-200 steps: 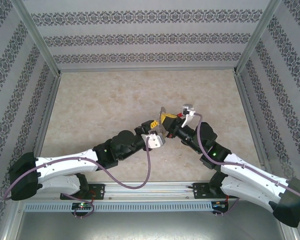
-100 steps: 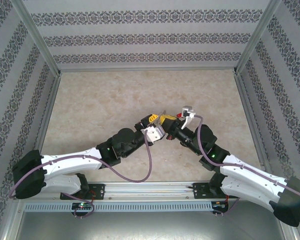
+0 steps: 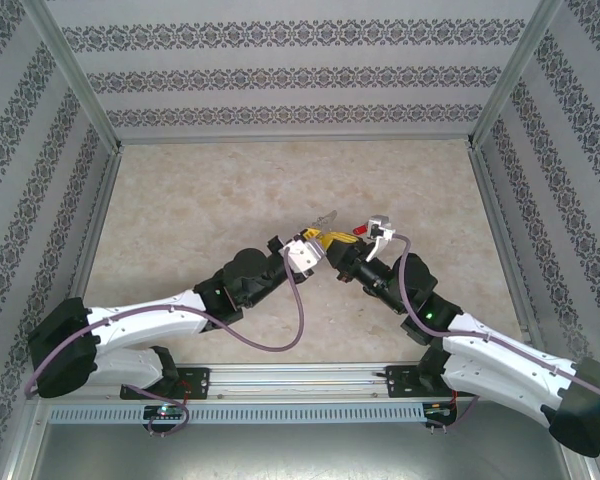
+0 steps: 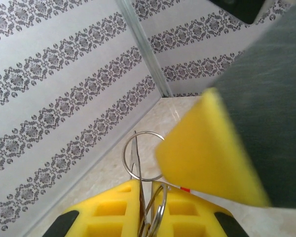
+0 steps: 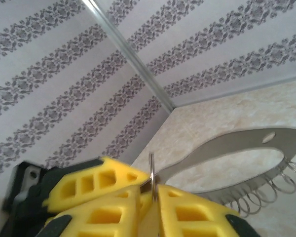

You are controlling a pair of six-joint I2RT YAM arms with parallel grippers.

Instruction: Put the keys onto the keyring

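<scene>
The keyring (image 3: 325, 219) is held up in the air over the middle of the table, between both grippers. My left gripper (image 3: 313, 241) is shut on it: its yellow pads (image 4: 113, 210) pinch the loop's thin edge (image 4: 133, 148) and some of its small wire rings. In the right wrist view the wide grey loop (image 5: 227, 143) curves off to the right, fringed with little rings (image 5: 266, 195). My right gripper (image 5: 151, 187) has one thin ring edge-on between its tips, with a narrow dark gap beside it. A small red bit (image 3: 361, 231) sits by the right gripper (image 3: 334, 244); I cannot tell whether it is the keys.
Both arms meet tip to tip above the beige tabletop (image 3: 200, 190). Patterned walls (image 3: 290, 75) with metal corner posts close in the back and sides. The right gripper's yellow finger (image 4: 207, 148) looms blurred just in front of the left wrist camera.
The left gripper has shut on the keyring. The right jaws have parted slightly. The left arm has stretched forward, carrying the meeting point a little farther back on the table.
</scene>
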